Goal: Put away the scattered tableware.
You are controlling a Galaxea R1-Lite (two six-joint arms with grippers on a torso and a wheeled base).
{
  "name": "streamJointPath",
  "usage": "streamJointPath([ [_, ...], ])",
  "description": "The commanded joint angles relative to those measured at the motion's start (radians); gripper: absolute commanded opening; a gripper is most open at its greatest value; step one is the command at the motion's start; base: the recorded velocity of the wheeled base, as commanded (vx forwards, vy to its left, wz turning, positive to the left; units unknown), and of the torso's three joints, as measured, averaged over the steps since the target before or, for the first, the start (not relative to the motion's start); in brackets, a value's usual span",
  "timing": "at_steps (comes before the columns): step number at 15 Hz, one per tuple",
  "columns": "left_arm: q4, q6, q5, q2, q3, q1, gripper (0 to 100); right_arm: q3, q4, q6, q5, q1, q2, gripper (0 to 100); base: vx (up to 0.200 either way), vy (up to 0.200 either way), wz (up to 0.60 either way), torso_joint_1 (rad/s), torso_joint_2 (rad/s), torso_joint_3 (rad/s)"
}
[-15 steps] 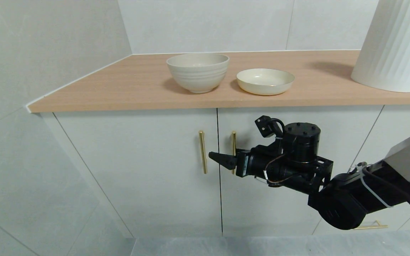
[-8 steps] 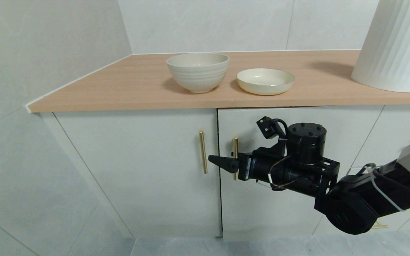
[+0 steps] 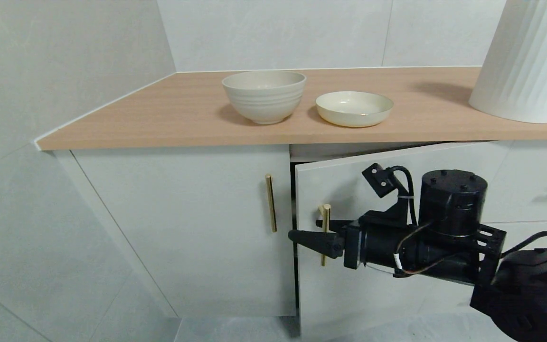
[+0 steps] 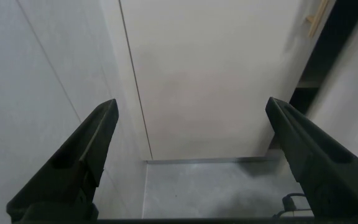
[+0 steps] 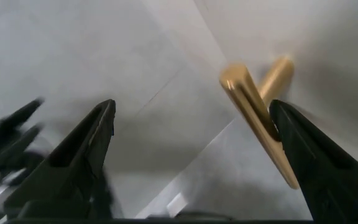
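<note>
Head view: a ribbed bowl point(image 3: 264, 96) and a shallow dish point(image 3: 353, 108) stand side by side, near each other but apart, on the wooden desk point(image 3: 159, 124). Both sit well above the right jaws and are untouched by them. A tall white fluted vessel point(image 3: 530, 61) stands at the desk's right end.

Below the desk, the right cabinet door point(image 3: 344, 289) hangs ajar, with a dark gap along its inner edge. The right jaws reach in level at its brass bar handle point(image 3: 325, 232). They are apart, with one finger point(image 3: 314, 240) crossing in front of the bar.

In the right wrist view the handle point(image 5: 253, 115) lies between the two spread fingers point(image 5: 73, 165), close against one and well apart from the other.

The left cabinet door point(image 3: 183, 228) is shut, its own handle point(image 3: 270, 203) upright.

The left wrist view shows the left jaws spread wide, holding nothing, low before that door point(image 4: 210, 81) and the grey floor point(image 4: 210, 186).
</note>
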Motion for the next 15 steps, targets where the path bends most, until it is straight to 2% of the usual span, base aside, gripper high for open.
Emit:
streamJointPath([
  [1, 0.0, 0.0, 0.0, 0.0, 0.0, 0.0, 100, 0.079, 0.0, 0.0, 0.028, 0.012, -0.115, 100, 0.0, 0.0, 0.0, 0.0, 0.0, 0.0],
  [7, 0.0, 0.0, 0.0, 0.0, 0.0, 0.0, 100, 0.188, -0.002, 0.0, 0.069, 0.051, -0.191, 100, 0.0, 0.0, 0.0, 0.0, 0.0, 0.0],
  [15, 0.0, 0.002, 0.0, 0.0, 0.0, 0.0, 100, 0.205, -0.002, 0.0, 0.069, 0.049, -0.213, 100, 0.0, 0.0, 0.0, 0.0, 0.0, 0.0],
])
